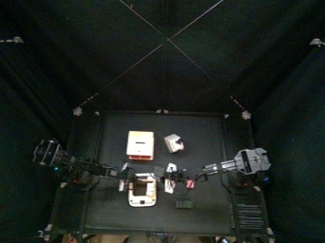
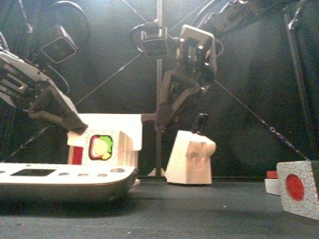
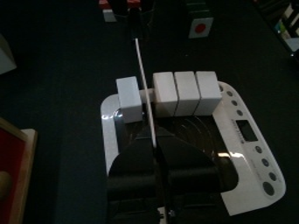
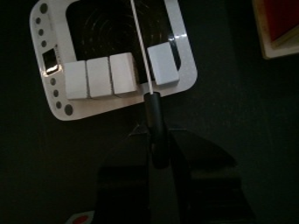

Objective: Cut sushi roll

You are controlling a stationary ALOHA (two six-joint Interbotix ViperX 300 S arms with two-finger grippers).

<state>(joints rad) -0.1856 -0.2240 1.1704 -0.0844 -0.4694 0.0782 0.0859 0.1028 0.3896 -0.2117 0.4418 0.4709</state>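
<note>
Four white sushi roll (image 3: 173,92) blocks, one split off by knife (image 3: 142,74).

My pincer (image 3: 158,175) rises closed over a white-framed toy cooktop where three white blocks (image 3: 184,92) sit touching in a row, a fourth piece (image 3: 129,96) stands just apart, and a thin blade (image 3: 140,66) runs down the gap between them.

Glossy white-framed toy cooktop; matt white roll pieces (image 3: 176,92).
</note>
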